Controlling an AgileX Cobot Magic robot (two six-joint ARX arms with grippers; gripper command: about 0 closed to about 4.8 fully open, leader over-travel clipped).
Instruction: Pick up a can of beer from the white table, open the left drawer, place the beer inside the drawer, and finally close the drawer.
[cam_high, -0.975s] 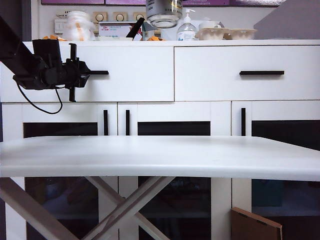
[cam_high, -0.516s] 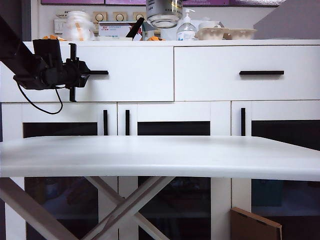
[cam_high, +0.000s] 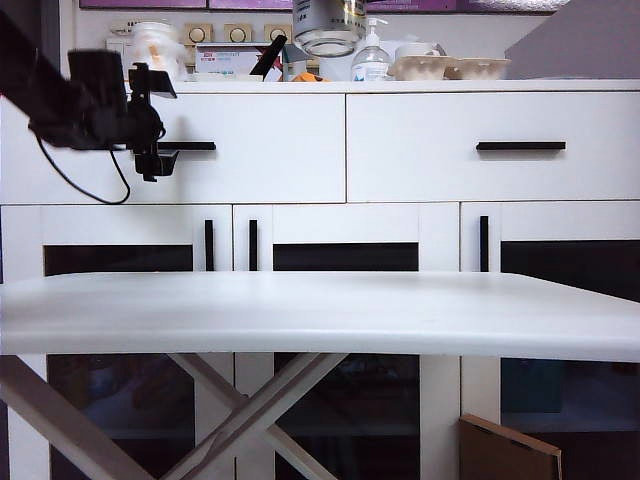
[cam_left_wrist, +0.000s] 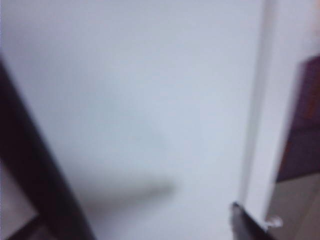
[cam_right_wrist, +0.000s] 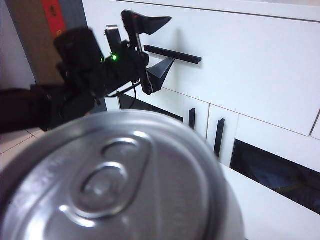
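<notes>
The can of beer (cam_right_wrist: 120, 180) sits gripped in the right gripper just beneath its wrist camera, waiting while the left gripper (cam_high: 150, 122), jaws wide, hovers at the left drawer (cam_high: 250, 150) handle (cam_high: 190, 146)

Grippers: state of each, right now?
Left gripper: open, at the slim black bar handle of the white left drawer.
Right gripper: unseen; silver aluminium beer can fills its camera.

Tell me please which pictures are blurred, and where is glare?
Left wrist view: wholly blurred, only the white left drawer front. Right wrist view: the can of beer top soft, with glare; left gripper sharp, jaws open. Exterior view: sharp, evenly lit.
</notes>
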